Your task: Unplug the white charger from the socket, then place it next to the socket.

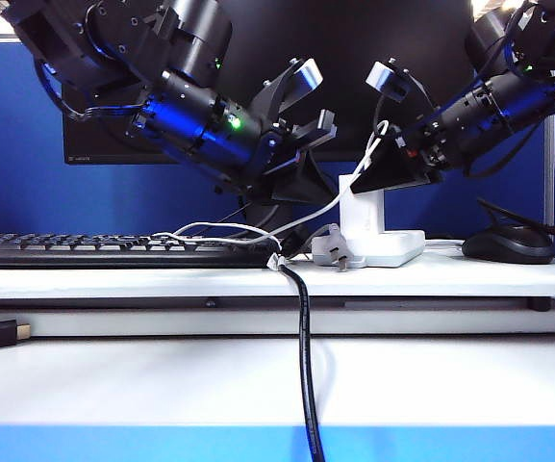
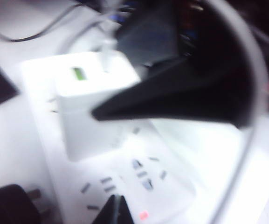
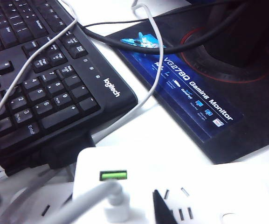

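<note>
Trailing nearest: one black cable [image 1: 305, 366]. Beyond, one white charger [image 1: 363, 217] standing upright, long axis vertical, still plugged into one socket [image 1: 392, 252], thin cable [image 1: 330, 204] leaving its top. Flanking it: left gripper [image 1: 327, 173] with fingers apart, right gripper [image 1: 397, 176] just beside the charger, grip impossible to tell. One keyboard [image 1: 113, 249], one mouse [image 1: 508, 245] lying outside both.

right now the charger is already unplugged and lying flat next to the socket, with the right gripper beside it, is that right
Not quite. The charger is not unplugged: the exterior view shows it standing upright, plugged into the socket. The right gripper is indeed beside it, at its top; the left wrist view shows a dark finger against the charger's side.
</note>
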### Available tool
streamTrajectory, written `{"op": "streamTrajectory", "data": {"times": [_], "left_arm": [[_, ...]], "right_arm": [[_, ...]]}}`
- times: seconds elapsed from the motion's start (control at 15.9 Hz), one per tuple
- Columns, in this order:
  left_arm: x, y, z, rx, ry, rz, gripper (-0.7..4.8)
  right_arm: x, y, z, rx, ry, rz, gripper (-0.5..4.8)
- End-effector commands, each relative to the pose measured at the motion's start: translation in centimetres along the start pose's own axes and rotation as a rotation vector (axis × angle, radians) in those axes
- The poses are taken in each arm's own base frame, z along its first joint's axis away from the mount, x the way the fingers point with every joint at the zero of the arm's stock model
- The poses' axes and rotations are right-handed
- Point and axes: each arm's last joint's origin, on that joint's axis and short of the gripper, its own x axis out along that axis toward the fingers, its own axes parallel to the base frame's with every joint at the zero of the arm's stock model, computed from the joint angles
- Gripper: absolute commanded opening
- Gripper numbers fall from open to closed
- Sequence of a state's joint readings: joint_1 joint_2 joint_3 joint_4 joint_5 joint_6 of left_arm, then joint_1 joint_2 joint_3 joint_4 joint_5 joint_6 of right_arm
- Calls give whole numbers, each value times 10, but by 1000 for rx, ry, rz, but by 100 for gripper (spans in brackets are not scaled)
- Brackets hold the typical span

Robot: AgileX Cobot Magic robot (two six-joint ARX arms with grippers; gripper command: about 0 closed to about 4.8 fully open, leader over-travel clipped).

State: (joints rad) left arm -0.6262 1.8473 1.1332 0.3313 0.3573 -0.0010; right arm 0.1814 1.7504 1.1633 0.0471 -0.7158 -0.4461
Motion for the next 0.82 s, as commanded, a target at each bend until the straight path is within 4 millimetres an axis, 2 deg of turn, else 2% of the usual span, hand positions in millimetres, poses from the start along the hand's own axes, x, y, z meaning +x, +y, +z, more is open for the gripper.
{"op": "streamTrajectory", "data": {"times": [0.06,0.25,0.38,0.63,0.82], "left_arm": [[9,2,13,-50,8,-14,-5],[19,4,24,-88,62,-16,-5],[19,4,27,-92,72,-14,-5],[20,5,20,-125,120,-14,-5],[26,7,14,-229,146,-2,-5]], "right_arm": [[0,1,4,-12,-25,23,135],[-1,1,4,-15,-35,37,135],[-1,1,4,-15,-35,37,135],[-1,1,4,-16,-36,36,135],[0,2,5,-17,-38,40,135]]}}
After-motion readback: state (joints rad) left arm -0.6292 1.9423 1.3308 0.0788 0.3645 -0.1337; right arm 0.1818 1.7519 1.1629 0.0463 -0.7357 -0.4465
